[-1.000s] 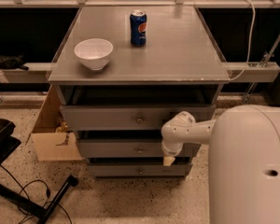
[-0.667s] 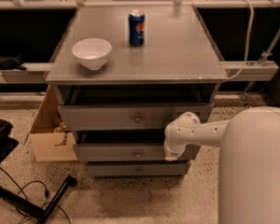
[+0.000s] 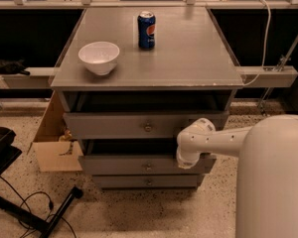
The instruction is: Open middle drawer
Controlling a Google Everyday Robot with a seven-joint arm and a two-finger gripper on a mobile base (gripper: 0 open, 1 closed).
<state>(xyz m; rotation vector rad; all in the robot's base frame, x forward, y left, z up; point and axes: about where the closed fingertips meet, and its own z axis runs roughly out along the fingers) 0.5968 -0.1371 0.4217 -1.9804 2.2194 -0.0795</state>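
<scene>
Grey and flat-fronted, the middle drawer (image 3: 119,165) now stands forward of the cabinet. The dark gap above its top edge is wider than it was a second ago, and its front juts out past the slim bottom drawer (image 3: 124,182) beneath.

The gripper (image 3: 187,158) sits at the right part of that front's top edge, to the right of the small round knob (image 3: 148,167) and not on it, at the end of the white arm (image 3: 221,142). It has crept a little rightward and upward in the view, and the robot's white body (image 3: 273,182) has drawn off to the right with it. Whether the gripper clamps the edge or only hooks behind it I cannot tell (the rounded wrist hides its tip).

The taller top drawer (image 3: 109,126) hangs partly out too and looks unmoved. My judgement is that the pull is working: the drawer is partly open, and backing away further along the same line should finish it.
</scene>
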